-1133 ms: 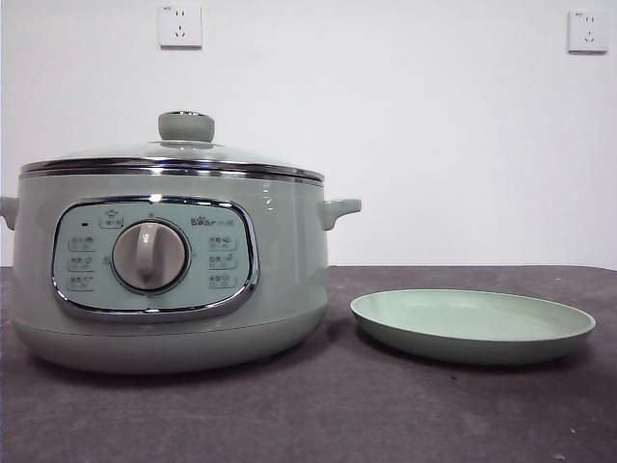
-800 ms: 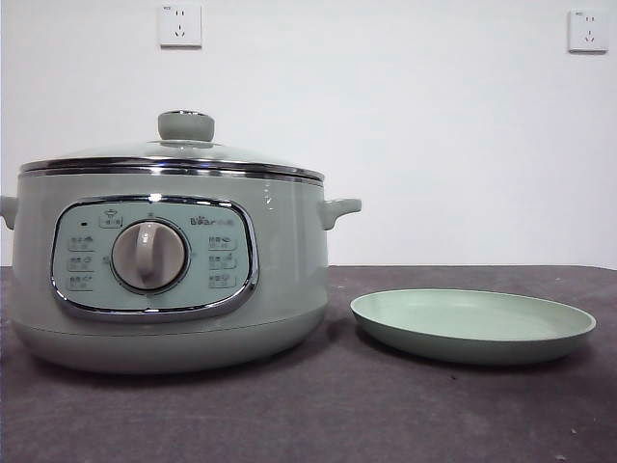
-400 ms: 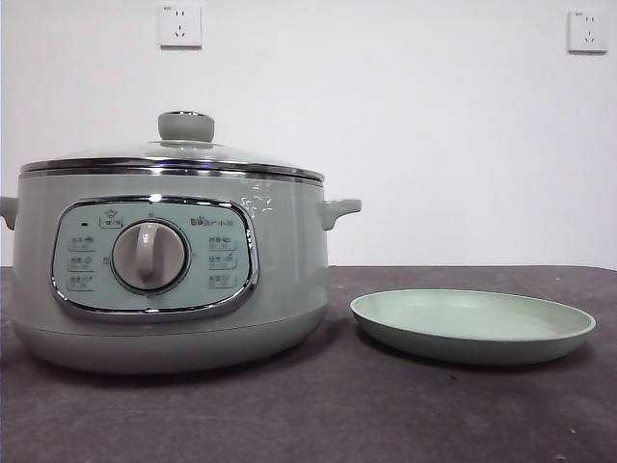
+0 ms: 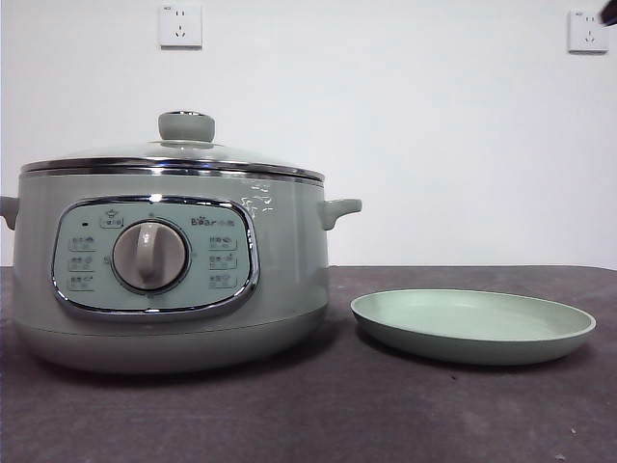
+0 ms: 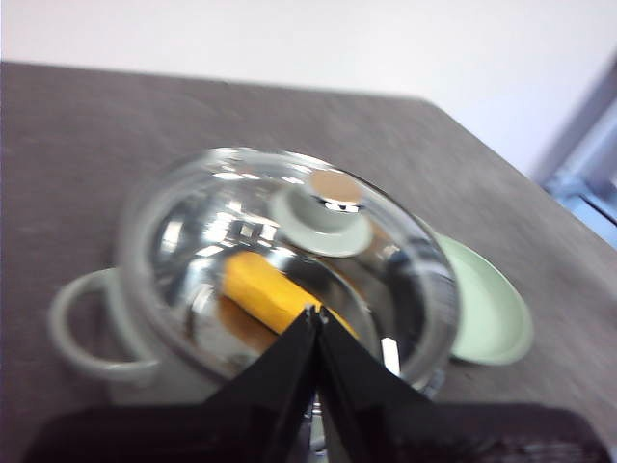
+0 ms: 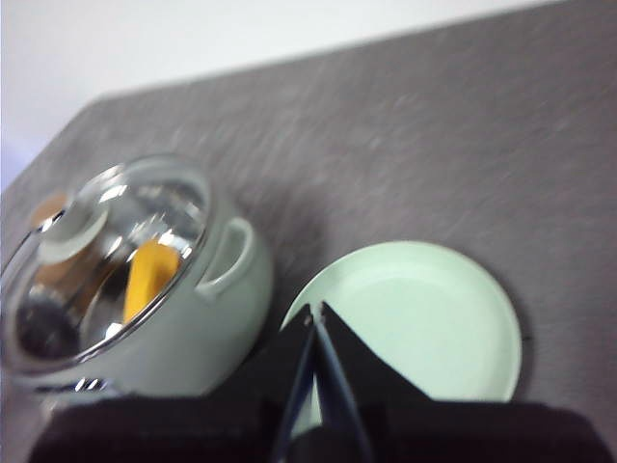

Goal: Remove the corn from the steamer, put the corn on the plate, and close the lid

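Note:
The sage-green steamer (image 4: 164, 280) stands at the left of the table with the glass lid (image 4: 174, 159) on it, knob (image 4: 186, 125) on top. Through the glass, the yellow-orange corn (image 5: 265, 289) lies inside; it also shows in the right wrist view (image 6: 149, 275). The pale green plate (image 4: 472, 323) lies empty to the steamer's right. My left gripper (image 5: 315, 313) is shut and empty, raised on the near side of the steamer. My right gripper (image 6: 313, 311) is shut and empty, high above the plate (image 6: 415, 328) beside the steamer (image 6: 183, 328). A black tip (image 4: 608, 12) shows at the front view's top right corner.
The table (image 4: 386, 405) has a dark grey cloth. A white wall with two sockets (image 4: 180, 26) is behind. The steamer's side handle (image 4: 339, 209) points toward the plate.
A black arm tip has come into the front view's top right corner. The steamer, lid and plate have not moved.

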Robot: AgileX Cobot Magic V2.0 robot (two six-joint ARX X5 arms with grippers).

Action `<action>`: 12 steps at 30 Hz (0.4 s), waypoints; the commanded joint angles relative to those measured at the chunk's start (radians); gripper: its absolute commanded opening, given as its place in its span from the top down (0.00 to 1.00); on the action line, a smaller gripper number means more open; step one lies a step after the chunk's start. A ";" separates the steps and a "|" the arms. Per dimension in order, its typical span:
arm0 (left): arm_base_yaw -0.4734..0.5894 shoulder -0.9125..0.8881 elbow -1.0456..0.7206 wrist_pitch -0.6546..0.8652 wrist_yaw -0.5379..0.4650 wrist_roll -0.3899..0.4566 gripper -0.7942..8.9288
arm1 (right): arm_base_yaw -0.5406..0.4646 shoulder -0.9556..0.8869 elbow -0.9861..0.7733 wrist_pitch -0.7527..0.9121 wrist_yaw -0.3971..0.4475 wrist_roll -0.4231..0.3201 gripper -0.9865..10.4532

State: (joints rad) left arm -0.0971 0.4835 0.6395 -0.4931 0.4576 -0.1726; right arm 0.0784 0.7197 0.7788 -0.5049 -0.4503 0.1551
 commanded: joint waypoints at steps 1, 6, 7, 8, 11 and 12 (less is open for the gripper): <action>0.003 0.102 0.074 -0.043 0.071 0.073 0.92 | 0.001 0.074 0.045 -0.032 -0.066 -0.075 0.86; -0.001 0.240 0.175 -0.086 0.109 0.102 0.82 | 0.001 0.159 0.079 -0.042 -0.098 -0.083 0.59; -0.003 0.259 0.188 -0.085 0.108 0.102 0.72 | 0.001 0.169 0.079 -0.042 -0.098 -0.082 0.55; -0.004 0.273 0.196 -0.084 0.108 0.102 0.63 | 0.001 0.176 0.079 -0.042 -0.098 -0.082 0.53; -0.008 0.316 0.220 -0.071 0.092 0.095 0.50 | 0.001 0.189 0.079 -0.043 -0.098 -0.082 0.52; -0.012 0.332 0.225 -0.056 0.093 0.094 0.50 | 0.001 0.190 0.079 -0.042 -0.098 -0.082 0.53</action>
State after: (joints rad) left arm -0.1036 0.8043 0.8574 -0.5632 0.5529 -0.0929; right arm 0.0784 0.9096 0.8551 -0.5529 -0.5468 0.0849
